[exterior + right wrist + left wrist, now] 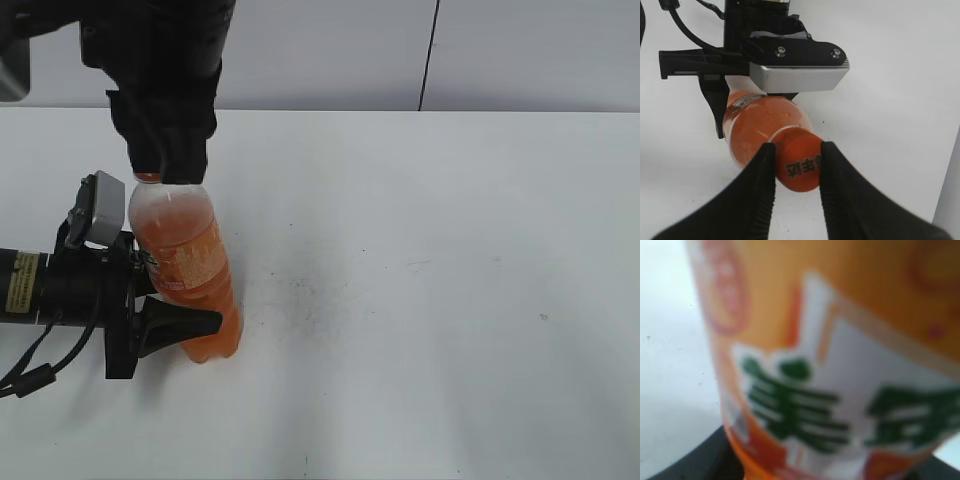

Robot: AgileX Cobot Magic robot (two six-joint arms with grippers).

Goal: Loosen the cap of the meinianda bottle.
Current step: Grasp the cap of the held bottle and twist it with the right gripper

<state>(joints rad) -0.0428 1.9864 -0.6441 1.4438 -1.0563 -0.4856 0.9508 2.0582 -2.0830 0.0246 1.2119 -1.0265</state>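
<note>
The meinianda bottle (185, 265) stands upright on the white table at the left, with orange drink and an orange label. My left gripper (200, 318) is shut on its lower body from the left. In the left wrist view the blurred label (840, 390) fills the frame, with a dark finger (687, 465) beside it. My right gripper (165, 165) comes down from above and is shut on the orange cap (799, 165). Its two black fingers (797, 162) press on both sides of the cap. The cap has dark print on top. The bottle's shoulder (755, 125) shows below it.
The white table (420, 300) stretches to the right of the bottle, with faint dark specks on it. A pale wall with a dark vertical seam (430, 60) runs behind. The left arm's body and cables (50, 290) lie at the left edge.
</note>
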